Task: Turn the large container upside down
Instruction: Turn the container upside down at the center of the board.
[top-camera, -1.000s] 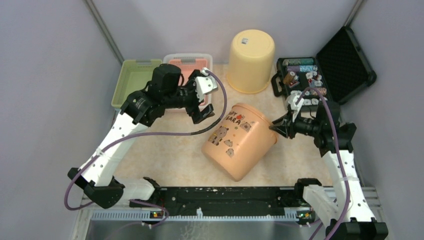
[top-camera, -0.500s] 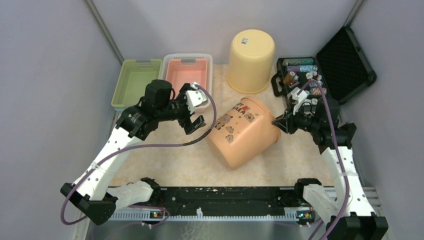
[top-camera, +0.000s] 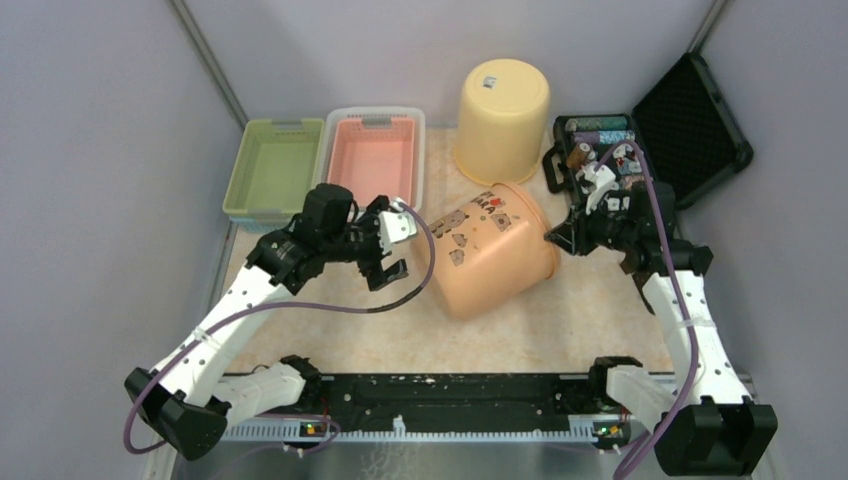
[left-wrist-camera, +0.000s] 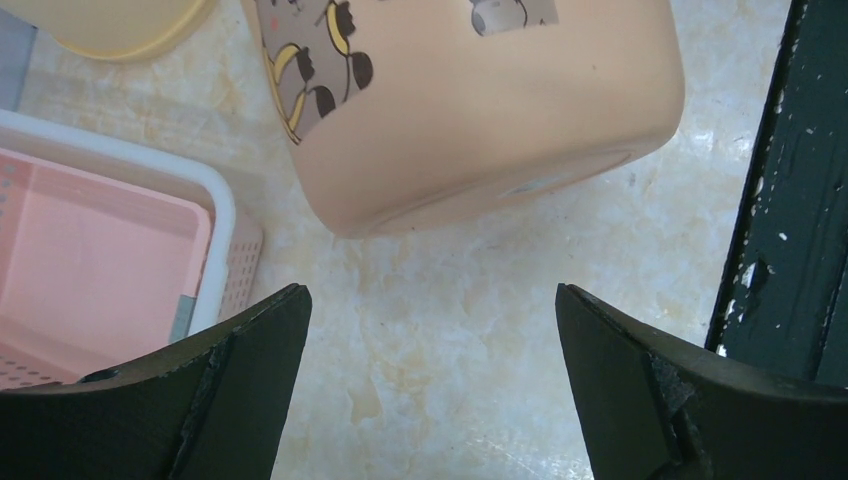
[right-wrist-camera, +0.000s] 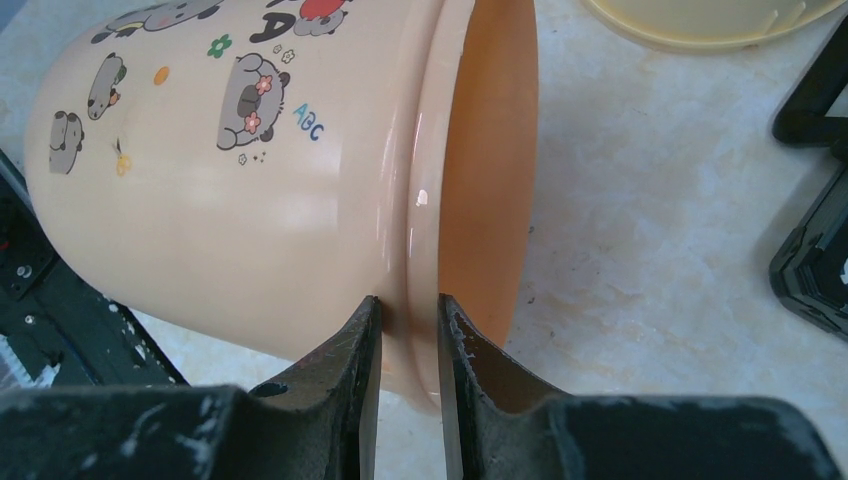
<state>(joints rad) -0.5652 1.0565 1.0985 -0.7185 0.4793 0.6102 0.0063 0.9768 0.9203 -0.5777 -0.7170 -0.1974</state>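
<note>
Right gripper (right-wrist-camera: 408, 372) pinches the rim of the peach container (top-camera: 487, 262), one finger inside, one outside. Container lies tilted on its side, mouth toward the right. Left gripper (left-wrist-camera: 430, 300) is spread wide, just off the container's base, not touching. Yellow bucket (top-camera: 502, 120) sits upside down behind the container, pink bin (top-camera: 375, 150) to its back-left.

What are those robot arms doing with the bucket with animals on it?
The right hand is pinching the rim of the peach bucket, which is tipped over on its side. The left hand is wide open near the bucket's base, touching nothing. The bucket is not upside down yet.
</note>
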